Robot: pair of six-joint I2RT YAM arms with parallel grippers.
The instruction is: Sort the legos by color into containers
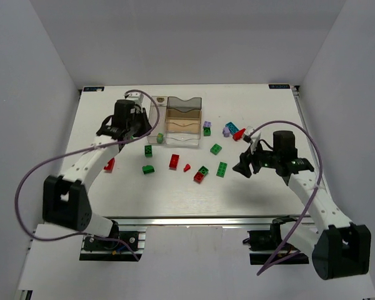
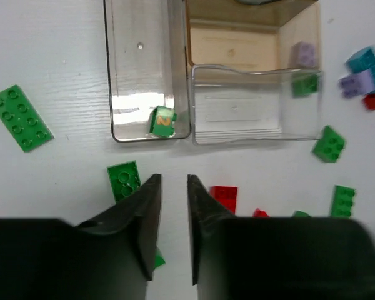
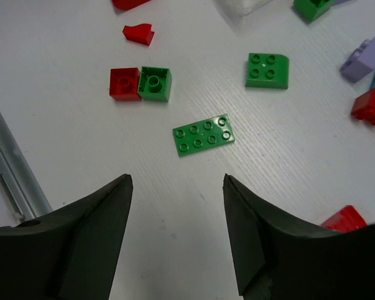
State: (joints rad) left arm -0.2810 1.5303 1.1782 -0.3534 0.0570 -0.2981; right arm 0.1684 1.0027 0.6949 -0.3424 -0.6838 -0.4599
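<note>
The containers are a clear brown-tinted tray (image 1: 184, 100) at the back of the table, also in the left wrist view (image 2: 253, 70). One green lego (image 2: 163, 120) lies in its long narrow compartment (image 2: 140, 75). My left gripper (image 2: 174, 181) hangs at the left edge of the tray (image 1: 141, 131), jaws a narrow gap apart with nothing between them. A small green brick (image 2: 124, 180) and a red brick (image 2: 225, 197) lie beside its tips. My right gripper (image 3: 177, 181) is wide open and holds nothing, above bare table near a flat green plate (image 3: 204, 134) (image 1: 221, 169).
Loose legos lie scattered in front of and right of the tray: green (image 1: 216, 149), red (image 1: 174, 160), a red-and-green pair (image 3: 140, 84), lilac (image 1: 226, 131), light blue (image 1: 232, 127), and a red one at the left (image 1: 109, 165). A metal rail (image 3: 9, 169) marks the table's near edge.
</note>
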